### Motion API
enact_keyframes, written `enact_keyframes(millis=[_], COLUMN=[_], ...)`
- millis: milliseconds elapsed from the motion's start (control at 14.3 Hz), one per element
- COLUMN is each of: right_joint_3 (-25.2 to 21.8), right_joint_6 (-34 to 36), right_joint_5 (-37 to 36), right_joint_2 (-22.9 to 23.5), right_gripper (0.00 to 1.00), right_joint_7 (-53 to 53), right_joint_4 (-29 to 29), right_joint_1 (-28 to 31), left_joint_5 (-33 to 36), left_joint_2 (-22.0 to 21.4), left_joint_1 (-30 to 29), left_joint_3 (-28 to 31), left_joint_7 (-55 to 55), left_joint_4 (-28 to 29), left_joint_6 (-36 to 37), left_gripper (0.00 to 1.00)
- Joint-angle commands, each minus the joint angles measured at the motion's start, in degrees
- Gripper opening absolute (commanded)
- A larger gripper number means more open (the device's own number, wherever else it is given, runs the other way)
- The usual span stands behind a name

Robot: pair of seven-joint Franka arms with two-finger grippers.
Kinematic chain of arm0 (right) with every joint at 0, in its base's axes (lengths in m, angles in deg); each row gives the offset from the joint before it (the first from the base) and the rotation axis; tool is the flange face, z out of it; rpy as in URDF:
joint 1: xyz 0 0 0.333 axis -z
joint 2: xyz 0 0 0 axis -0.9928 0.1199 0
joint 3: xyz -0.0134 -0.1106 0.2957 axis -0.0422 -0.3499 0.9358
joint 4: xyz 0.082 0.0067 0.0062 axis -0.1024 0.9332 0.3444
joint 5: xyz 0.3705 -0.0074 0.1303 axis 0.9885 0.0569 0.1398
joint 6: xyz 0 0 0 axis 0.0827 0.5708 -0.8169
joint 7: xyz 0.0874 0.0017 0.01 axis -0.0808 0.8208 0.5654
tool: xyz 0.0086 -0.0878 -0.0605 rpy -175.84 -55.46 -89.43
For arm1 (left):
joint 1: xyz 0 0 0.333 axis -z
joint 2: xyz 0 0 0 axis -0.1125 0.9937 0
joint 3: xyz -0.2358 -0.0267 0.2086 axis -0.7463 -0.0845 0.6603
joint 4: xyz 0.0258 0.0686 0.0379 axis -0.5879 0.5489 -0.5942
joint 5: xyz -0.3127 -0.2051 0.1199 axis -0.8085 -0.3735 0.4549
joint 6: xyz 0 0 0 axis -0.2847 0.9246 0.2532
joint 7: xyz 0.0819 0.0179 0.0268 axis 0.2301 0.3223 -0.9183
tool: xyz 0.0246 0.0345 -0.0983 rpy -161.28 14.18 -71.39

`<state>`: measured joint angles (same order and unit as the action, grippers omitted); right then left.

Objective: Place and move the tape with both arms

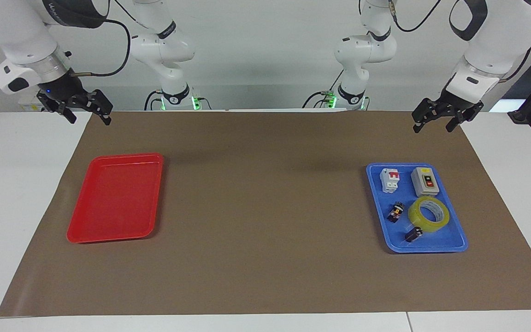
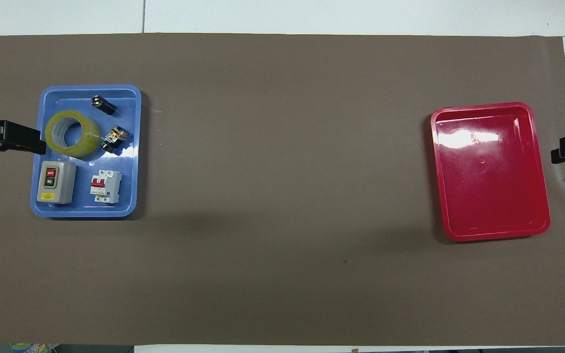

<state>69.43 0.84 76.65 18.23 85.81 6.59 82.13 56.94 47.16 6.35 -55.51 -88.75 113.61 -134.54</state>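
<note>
Tape [image 1: 428,213]: translucent yellow ring, white core, lying flat in the blue tray [image 1: 450,244] at right of the facing frame, just beside the grey switch box [image 1: 425,181]. Untouched.

Left gripper [image 1: 441,118]: upper right of the facing frame, raised over the brown mat's [image 1: 265,258] edge, fingers spread, holding nothing. In the overhead frame only its black tip shows, cut off at the left border.

Right gripper [image 1: 80,109]: upper left, raised over the mat's corner, fingers apart, holding nothing. Overhead shows only a black sliver at the right border.

Blue tray, glossy plastic with rounded corners, also holds a white breaker with red toggle [image 1: 390,180] and two small dark parts [image 1: 396,211], too small to identify.

Red tray [image 1: 81,233]: glossy, rectangular, at left of the facing frame.
</note>
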Motion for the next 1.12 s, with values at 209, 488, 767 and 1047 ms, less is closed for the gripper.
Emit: enact_keyframes(millis=[209, 488, 767, 1047], right_joint_3=[0.3, 0.3, 0.3, 0.3], right_joint_6=[-0.4, -0.4, -0.4, -0.4], right_joint_5=[-0.2, -0.1, -0.1, -0.1], right_joint_2=[0.2, 0.1, 0.0, 0.0], right_gripper=[1.0, 1.0, 1.0, 1.0], right_joint_7=[1.0, 1.0, 1.0, 1.0], right_joint_4=[-0.3, -0.2, -0.1, -0.1], right_joint_1=[0.3, 0.3, 0.2, 0.1], left_joint_5=[2.0, 2.0, 1.9, 1.8], left_joint_2=[-1.5, -1.8, -0.3, 5.8], left_joint_1=[-0.3, -0.2, -0.7, -2.7], left_joint_3=[0.0, 0.0, 0.1, 0.1], left_joint_7=[2.9, 2.8, 3.0, 3.6], left_joint_4=[1.6, 2.0, 2.4, 2.3], left_joint_6=[-0.7, 0.1, -4.6, -11.7], left_gripper=[1.0, 1.0, 0.89, 0.94])
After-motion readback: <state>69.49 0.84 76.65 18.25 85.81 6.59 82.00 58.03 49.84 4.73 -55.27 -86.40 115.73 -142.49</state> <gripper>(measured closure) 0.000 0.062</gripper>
